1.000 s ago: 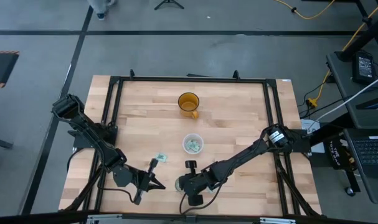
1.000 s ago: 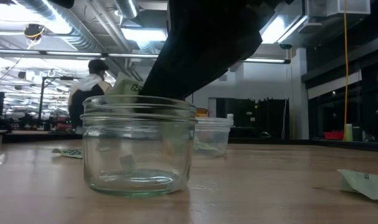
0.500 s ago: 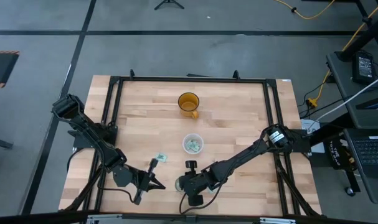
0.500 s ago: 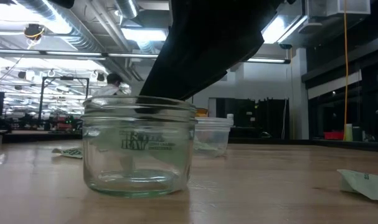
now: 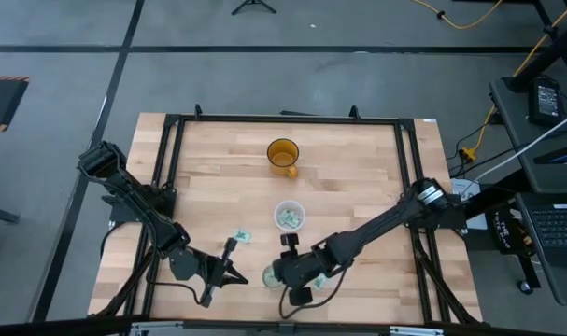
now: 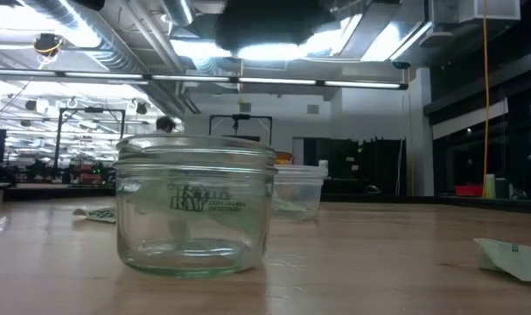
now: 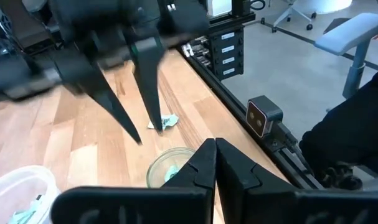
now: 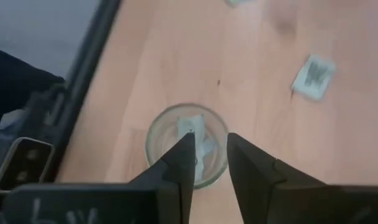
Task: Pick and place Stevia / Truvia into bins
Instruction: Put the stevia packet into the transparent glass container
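The smaller bin, a clear glass jar (image 6: 195, 206) (image 5: 272, 278), stands near the table's near edge with a green-and-white Stevia sachet (image 6: 204, 205) (image 8: 192, 134) lying inside it. My right gripper (image 8: 208, 154) (image 5: 285, 273) hangs open above the jar, clear of it and holding nothing. The wider whitish bin (image 5: 289, 216) (image 6: 296, 189) farther back holds more sachets. Loose sachets lie flat on the table (image 5: 242, 237) (image 8: 313, 76) (image 6: 510, 257). My left gripper (image 7: 215, 163) (image 5: 240, 277) is shut and waits just left of the jar.
An orange cup (image 5: 283, 155) stands toward the far edge. A black frame (image 5: 171, 168) runs round the tabletop. A loose sachet lies to the right of the jar, and bare wood lies between the bins and the cup.
My right gripper has let go of a sachet at the jar's mouth. The sachet has fallen into the jar and now lies inside it. The gripper has then risen away from the jar's rim.
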You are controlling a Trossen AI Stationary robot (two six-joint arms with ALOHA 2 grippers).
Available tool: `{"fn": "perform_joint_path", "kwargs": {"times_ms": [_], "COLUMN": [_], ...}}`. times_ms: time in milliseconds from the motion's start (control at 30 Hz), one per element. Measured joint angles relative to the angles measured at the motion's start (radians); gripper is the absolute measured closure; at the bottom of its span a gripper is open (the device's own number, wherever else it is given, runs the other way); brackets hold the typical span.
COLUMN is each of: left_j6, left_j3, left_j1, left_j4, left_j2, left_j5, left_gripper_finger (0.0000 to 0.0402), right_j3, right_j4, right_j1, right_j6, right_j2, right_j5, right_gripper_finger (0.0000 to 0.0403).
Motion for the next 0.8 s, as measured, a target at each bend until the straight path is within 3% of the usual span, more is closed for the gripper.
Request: {"fn": "perform_joint_path", "kwargs": {"times_ms": [267, 500, 633, 800], "left_j6": [-0.001, -0.007, -0.007, -0.017], "left_j3": [0.000, 0.000, 0.000, 0.000], "left_j1": [0.000, 0.000, 0.000, 0.000], "left_j4": [0.002, -0.004, -0.033, -0.075], "left_j2": [0.000, 0.000, 0.000, 0.000], "left_j5": [-0.008, -0.030, -0.105, -0.143], "left_gripper_finger": [0.0397, 0.0398, 0.0400, 0.0397], "right_j3": [0.000, -0.010, -0.109, -0.340], "right_j4": [-0.056, -0.194, -0.149, 0.040], "right_j1": [-0.015, -0.050, -0.071, -0.113], "right_j6": [-0.213, -0.242, -0.293, -0.294], "right_j2": [-0.125, -0.202, -0.245, -0.347], "right_j5": [0.007, 0.008, 0.008, 0.009], "right_gripper_finger": [0.0306, 0.0310, 0.0325, 0.0350]}}
